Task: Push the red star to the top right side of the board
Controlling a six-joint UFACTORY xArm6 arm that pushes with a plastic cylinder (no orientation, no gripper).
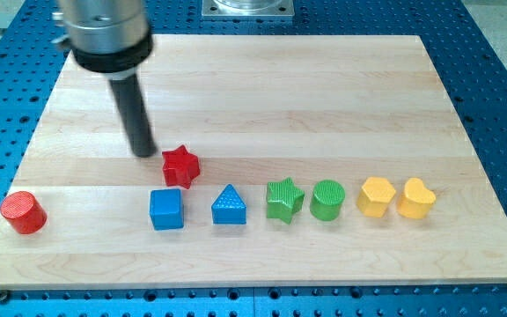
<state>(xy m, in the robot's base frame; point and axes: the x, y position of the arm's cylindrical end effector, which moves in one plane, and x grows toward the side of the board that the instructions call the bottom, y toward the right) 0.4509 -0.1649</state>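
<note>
The red star point(181, 165) lies on the wooden board point(324, 97), left of the middle. My tip point(143, 153) is on the board just to the star's left and slightly above it, close to it; I cannot tell whether it touches. The dark rod rises from the tip to the grey arm end at the view's top left. Below the star stands a row of blocks: a blue cube point(166, 210), a blue triangle point(229, 206), a green star point(284, 199), a green cylinder point(327, 200), a yellow hexagon point(377, 196) and a yellow heart point(416, 198).
A red cylinder point(23, 211) stands near the board's left edge, low down. A blue perforated table point(500, 70) surrounds the board. A metal mount point(247, 7) sits at the view's top centre.
</note>
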